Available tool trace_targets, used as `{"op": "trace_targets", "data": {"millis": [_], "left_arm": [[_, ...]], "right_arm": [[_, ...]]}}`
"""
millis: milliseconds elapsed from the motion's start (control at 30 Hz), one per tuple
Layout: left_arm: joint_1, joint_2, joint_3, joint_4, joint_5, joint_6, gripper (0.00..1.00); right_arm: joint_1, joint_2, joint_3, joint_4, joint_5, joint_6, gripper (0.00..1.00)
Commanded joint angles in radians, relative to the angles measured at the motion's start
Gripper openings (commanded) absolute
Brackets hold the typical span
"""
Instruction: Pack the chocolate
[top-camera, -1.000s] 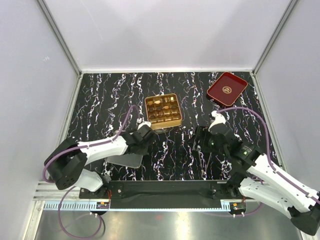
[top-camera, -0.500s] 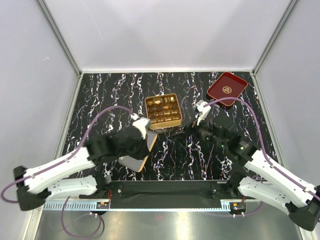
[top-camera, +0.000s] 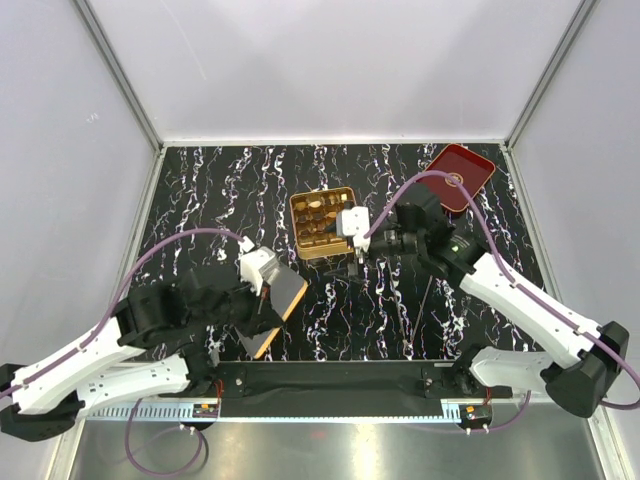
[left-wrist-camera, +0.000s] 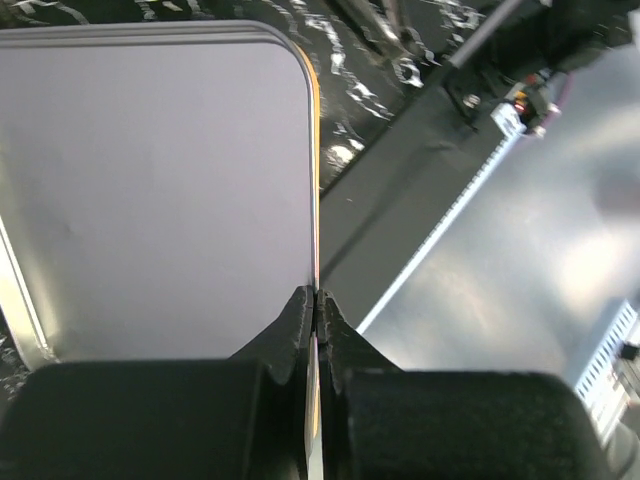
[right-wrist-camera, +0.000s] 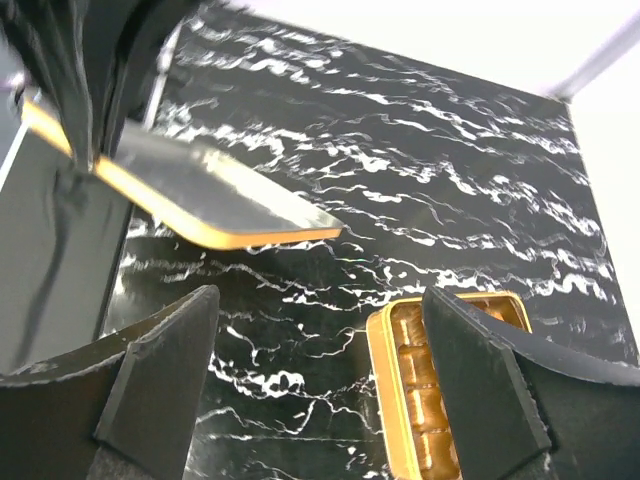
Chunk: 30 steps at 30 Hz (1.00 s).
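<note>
**A:** Noting the left gripper (left-wrist-camera: 316, 305) first. How did it stand?

**B:** Clenched. Both fingers pinched the thin edge of a lid (left-wrist-camera: 160, 190), a flat square sheet with a silvery face and a gold rim. From above, the lid hung tilted over the near-left part of the table (top-camera: 200, 190), its low corner toward the arm bases. Whether that corner touched anything, I could not tell.

**A:** And the right gripper (right-wrist-camera: 318, 300)?

**B:** Released. Jaws stood wide with nothing between them, marbled tabletop and a corner of the gold tin showing in the gap. It sat at the near right corner of the gold tin (top-camera: 300, 203). It was not touching the tin.

**A:** The chocolate (top-camera: 325, 222): where was it?

**B:** Inside the tin, in the grid compartments. Small brown and tan pieces, one to a cell as far as could be seen. The right arm's wrist covered the tin's right edge, so no full count was made. The right wrist view caught a few golden pieces just inside the tin wall.

**A:** The tin's position?

**B:** Mid-table, flat, uncovered. The lid was near it on the near-left side, apart from it.

**A:** Anything else on the surface?

**B:** A red tray (top-camera: 470, 170) at the far right corner, well apart from the tin, partly crossed by the right arm's cable.
</note>
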<state>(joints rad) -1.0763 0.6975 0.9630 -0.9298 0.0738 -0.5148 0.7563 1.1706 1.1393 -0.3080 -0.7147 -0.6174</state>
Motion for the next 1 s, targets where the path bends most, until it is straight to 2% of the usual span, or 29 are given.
{"op": "trace_targets", "data": {"millis": [0, 167, 300, 400, 567, 800, 900, 933, 967], "left_arm": [[-0.001, -0.029, 0.019, 0.057, 0.115, 0.048, 0.00], [-0.001, -0.021, 0.019, 0.074, 0.138, 0.058, 0.00], [-0.001, 0.005, 0.043, 0.077, 0.152, 0.073, 0.00], [-0.001, 0.022, 0.049, 0.089, 0.165, 0.076, 0.00], [-0.001, 0.056, 0.077, 0.100, 0.150, 0.078, 0.00], [-0.001, 0.085, 0.101, 0.117, 0.133, 0.081, 0.00], [0.001, 0.108, 0.121, 0.108, 0.124, 0.088, 0.00], [0.001, 0.118, 0.135, 0.108, 0.121, 0.090, 0.00], [0.001, 0.122, 0.143, 0.105, 0.112, 0.087, 0.00]], "right_arm": [[-0.009, 0.030, 0.048, -0.149, -0.162, -0.276, 0.89], [-0.008, 0.054, 0.054, -0.200, -0.239, -0.407, 0.87], [-0.003, 0.083, 0.048, -0.134, -0.324, -0.406, 0.84], [0.030, 0.119, 0.051, -0.117, -0.330, -0.404, 0.84], [0.057, 0.176, 0.077, -0.206, -0.347, -0.476, 0.82], [0.086, 0.189, 0.045, -0.191, -0.367, -0.472, 0.80], [0.089, 0.182, 0.034, -0.134, -0.394, -0.420, 0.70], [0.089, 0.184, 0.028, -0.111, -0.394, -0.400, 0.60], [0.089, 0.184, 0.024, -0.088, -0.388, -0.375, 0.40]]}}
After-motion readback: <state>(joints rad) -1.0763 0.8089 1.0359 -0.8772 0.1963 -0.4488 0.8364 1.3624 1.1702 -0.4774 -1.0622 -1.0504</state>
